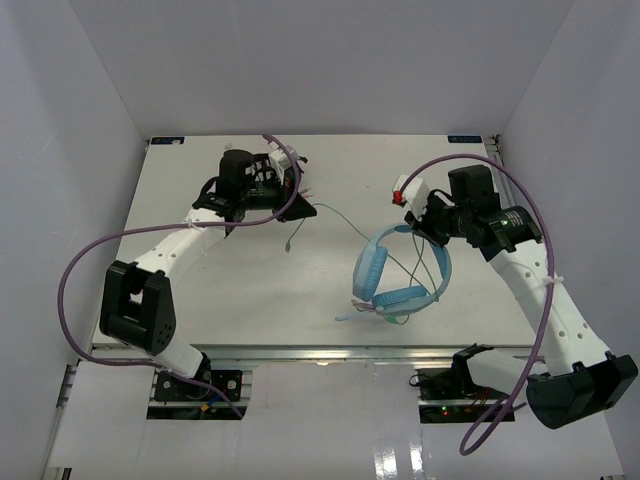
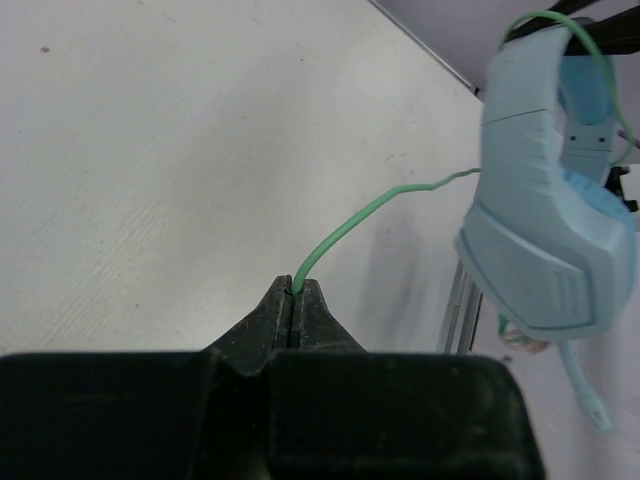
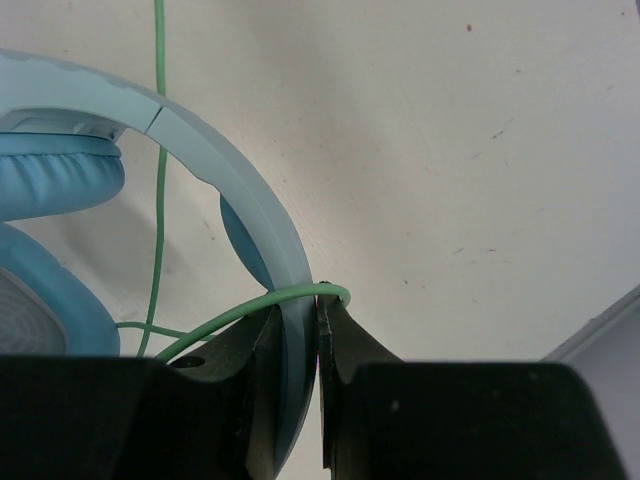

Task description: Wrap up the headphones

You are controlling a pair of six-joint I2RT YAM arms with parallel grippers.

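My right fingers (image 3: pixel 325 330) are clamped on the band of the headphones (image 1: pixel 400 280), holding them above the tabletop (image 1: pixel 250 290), just right of its middle. My left fingers (image 2: pixel 287 315) are pinched tight on the cable (image 2: pixel 340 235) above the tabletop, a little back from its middle, well apart. Bare tabletop lies between us.

Overall: bright, even, diffuse light on the white worktop (image 1: pixel 250 290) and walls (image 1: pixel 300 70).
Shadows: soft and faint (a blurred grey one lies beside the headphones (image 3: pixel 60 170) in the right wrist view).
Glare: pale reflections on the glossy strip (image 1: pixel 390 455) at the near edge.
Left wrist: worktop grain sharp; left gripper (image 2: pixel 296 300) nearly black, detail lost.
Right wrist: headphones close and slightly soft; right gripper (image 3: pixel 300 310) a dark silhouette.
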